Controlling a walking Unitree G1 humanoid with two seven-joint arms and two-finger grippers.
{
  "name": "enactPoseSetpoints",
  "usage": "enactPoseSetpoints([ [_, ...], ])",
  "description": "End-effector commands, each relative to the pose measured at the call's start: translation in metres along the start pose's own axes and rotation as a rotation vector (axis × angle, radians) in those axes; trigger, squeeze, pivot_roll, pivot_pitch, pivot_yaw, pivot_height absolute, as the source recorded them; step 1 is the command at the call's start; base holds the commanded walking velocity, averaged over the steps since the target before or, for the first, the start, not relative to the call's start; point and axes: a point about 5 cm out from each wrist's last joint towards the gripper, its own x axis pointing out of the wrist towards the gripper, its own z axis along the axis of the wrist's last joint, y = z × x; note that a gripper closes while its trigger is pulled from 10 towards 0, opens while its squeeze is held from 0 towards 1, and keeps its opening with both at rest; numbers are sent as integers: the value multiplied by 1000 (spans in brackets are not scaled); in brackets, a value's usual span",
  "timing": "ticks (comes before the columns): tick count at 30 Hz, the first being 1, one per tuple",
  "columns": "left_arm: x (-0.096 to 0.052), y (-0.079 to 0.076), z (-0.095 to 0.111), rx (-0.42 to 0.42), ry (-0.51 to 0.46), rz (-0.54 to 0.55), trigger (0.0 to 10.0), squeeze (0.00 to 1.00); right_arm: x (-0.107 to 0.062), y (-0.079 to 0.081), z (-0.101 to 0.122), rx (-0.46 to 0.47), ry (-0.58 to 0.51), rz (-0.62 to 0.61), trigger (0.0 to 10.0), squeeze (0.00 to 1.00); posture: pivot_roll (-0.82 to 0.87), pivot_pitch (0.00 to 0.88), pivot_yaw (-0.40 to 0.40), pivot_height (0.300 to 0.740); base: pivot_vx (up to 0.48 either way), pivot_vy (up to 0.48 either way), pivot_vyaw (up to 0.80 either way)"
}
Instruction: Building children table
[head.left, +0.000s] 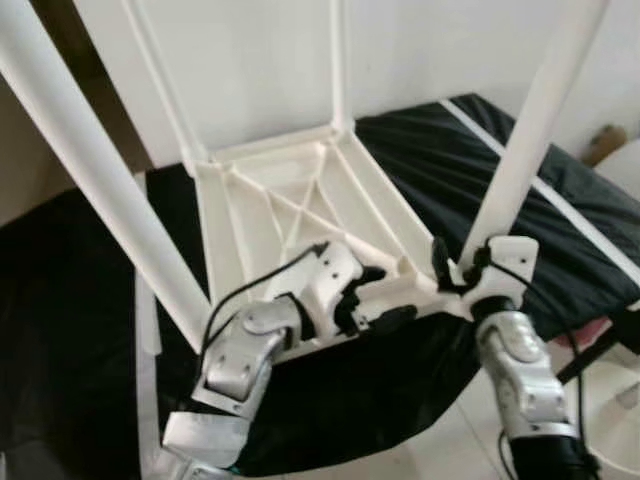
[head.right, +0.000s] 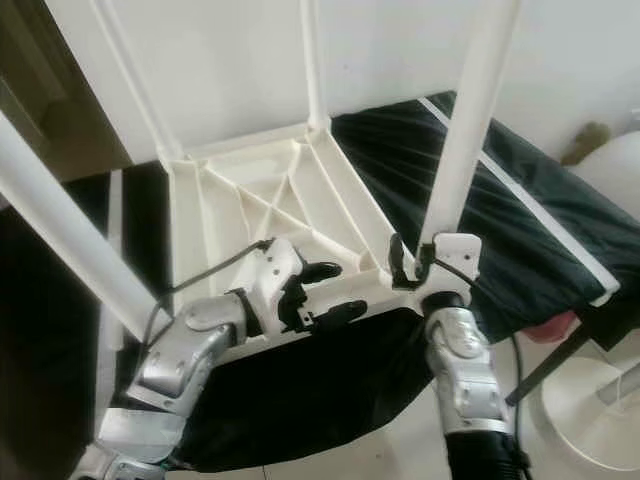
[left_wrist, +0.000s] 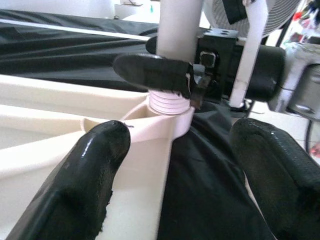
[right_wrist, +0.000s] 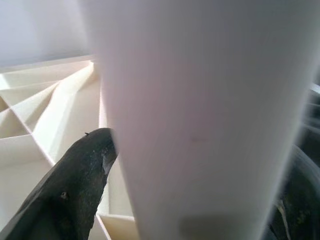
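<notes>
A white plastic children's table lies upside down on a black cloth, with its legs pointing up. My right gripper is open around the base of the near right leg, just above the corner socket. In the left wrist view the leg's threaded end sits in that socket. The right wrist view has the leg between the fingers. My left gripper is open at the table's near rim, one finger inside the frame and one outside. The near left leg stands slanted.
The black cloth covers the surface under the table and hangs over its near edge. A white fan base stands on the tiled floor at the right. Two thin far legs rise against the white wall.
</notes>
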Motion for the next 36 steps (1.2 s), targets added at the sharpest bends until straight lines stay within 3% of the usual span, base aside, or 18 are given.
enactPoseSetpoints([
  [1, -4, 6, -2, -34, -1, 119, 10000, 0, 0, -3, 3, 15, 1, 46, 10000, 0, -93, 11, 49, 740, 0, 0, 0],
  [6, -4, 6, -4, -53, 3, 125, 10000, 0, 1, -8, 7, 5, 6, 144, 10000, 0, -88, 8, 43, 740, 0, 0, 0],
  [7, -4, 5, -2, -13, 9, 99, 10000, 0, 4, -15, 8, -61, 17, 266, 10000, 0, -83, 0, 36, 740, 0, 0, 0],
  [9, -3, 6, -1, -20, 11, 98, 10000, 0, 6, -19, 9, -80, 29, 315, 10000, 0, -82, 0, 36, 740, 0, 0, 0],
  [12, 0, 9, -2, -96, 32, 108, 10000, 0, 13, -26, 12, -105, 53, 396, 10000, 0, -84, 0, 36, 740, 0, 0, 0],
  [16, 2, 10, 0, -71, 30, 119, 10000, 0, 16, -27, 13, -131, 70, 440, 10000, 0, -84, 0, 35, 740, 0, 0, 0],
  [21, 9, 5, 3, -92, 44, 73, 10000, 0, 35, -21, 16, -206, 103, 552, 10000, 0, -74, 0, 40, 740, 0, 0, 0],
  [25, 10, 2, 1, -73, 63, 65, 10000, 0, 38, -20, 14, -201, 120, 589, 9647, 0, -63, 0, 38, 740, 0, 0, 0],
  [26, 11, -3, 1, -42, 69, 54, 10000, 0, 37, -20, 9, -213, 135, 620, 0, 0, -55, 0, 37, 740, 0, 0, 0],
  [36, 13, -7, 1, -17, 62, 74, 10000, 0, 31, -20, -4, -195, 185, 646, 0, 0, -43, 0, 17, 740, 0, 0, 0],
])
